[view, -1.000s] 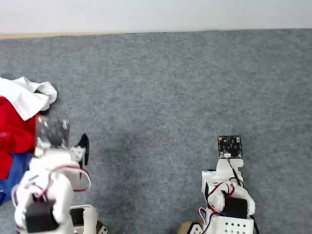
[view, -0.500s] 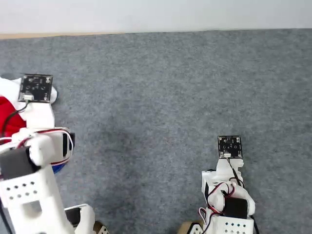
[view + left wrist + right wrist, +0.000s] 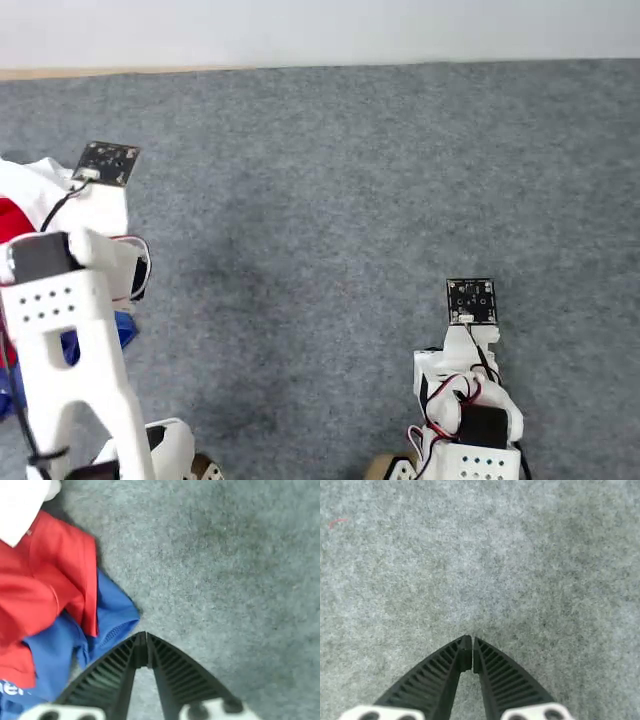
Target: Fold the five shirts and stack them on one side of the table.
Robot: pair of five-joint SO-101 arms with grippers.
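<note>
Three shirts in sight: a white shirt [image 3: 35, 180], a red shirt [image 3: 40, 580] and a blue shirt [image 3: 55, 655], heaped loose and overlapping at the 9 o'clock edge of the grey tabletop [image 3: 350, 180]; whether more lie beneath I cannot tell
Pile order: red lies over blue, and white over one end of the red; all the cloth in sight lies crumpled
Left arm [image 3: 70, 310]: at 8 o'clock, leaning over the pile
Left jaws: closed tip to tip and holding nothing, over bare tabletop just beside the blue shirt's hem
Right arm [image 3: 465, 400]: at 5 o'clock, well apart from the pile
Right jaws: closed and empty, over bare grey tabletop
Step in hand: judged to be the very start, fetching a first shirt from the heap
Next move calls for: parting the left jaws and taking an edge of a top garment, red or white rather than the blue pinned beneath, then drawing it toward the open middle, from 12 to 3 o'clock, to spread it flat; the right arm would then have to come across for the other side
Risk: a pinch at the blue hem could drag the whole heap along
</note>
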